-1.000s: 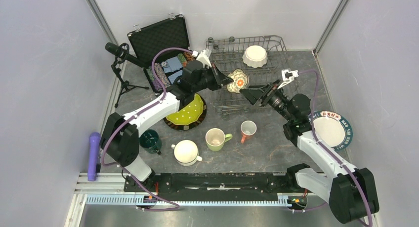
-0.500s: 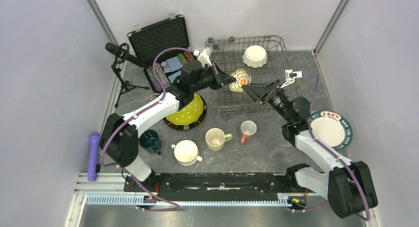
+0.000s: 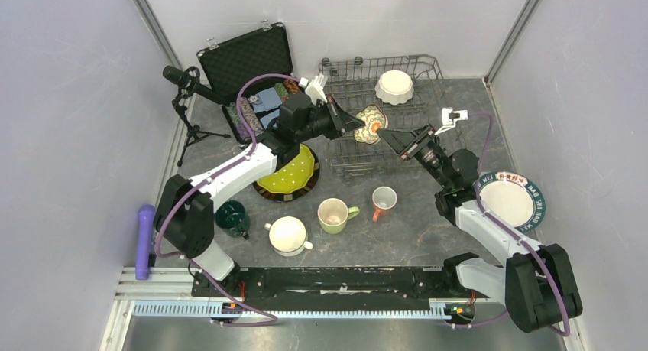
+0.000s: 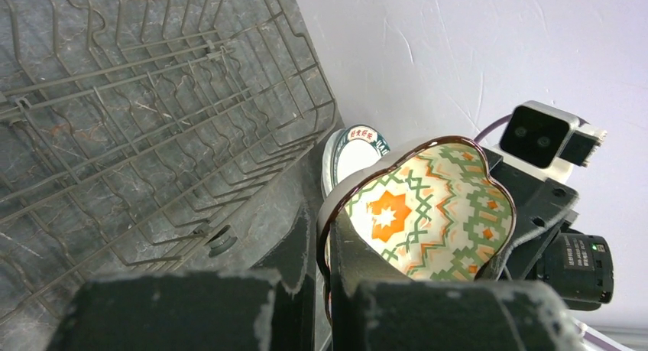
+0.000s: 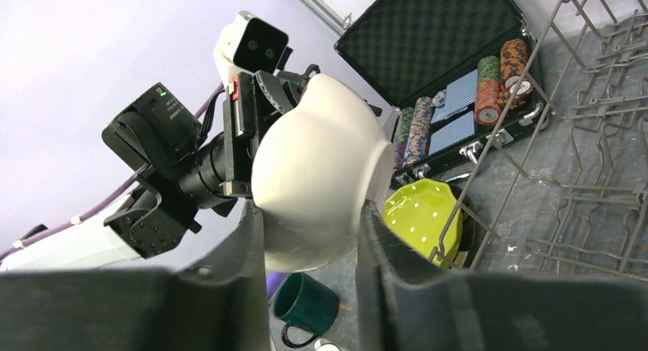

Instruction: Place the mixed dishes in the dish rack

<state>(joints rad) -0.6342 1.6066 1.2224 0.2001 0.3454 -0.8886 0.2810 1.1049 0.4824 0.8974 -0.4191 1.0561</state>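
Note:
A small bowl [image 3: 370, 124], patterned orange and green inside with a brown rim and white outside, hangs tilted above the grey wire dish rack [image 3: 348, 158]. My left gripper [image 3: 353, 124] is shut on its rim; in the left wrist view the rim [image 4: 428, 206] runs between the pads at the left gripper [image 4: 321, 217]. My right gripper [image 3: 386, 137] meets the bowl from the other side. In the right wrist view the bowl's white underside [image 5: 313, 175] fills the gap of the right gripper [image 5: 312, 209], both fingers touching it. A white fluted bowl [image 3: 394, 86] sits in the rack's far end.
On the table lie a lime-green plate [image 3: 289, 171], a light-green mug [image 3: 334, 213], a salmon mug [image 3: 383, 200], a dark-teal mug [image 3: 231, 217], a white mug [image 3: 288, 234] and a teal-rimmed plate [image 3: 510, 200]. A black chip case [image 3: 248, 60] and a microphone stand [image 3: 187, 99] stand left.
My right gripper has stayed at the patterned bowl and its jaws have come together on the bowl's far side. The left gripper has kept its hold, barely moving.

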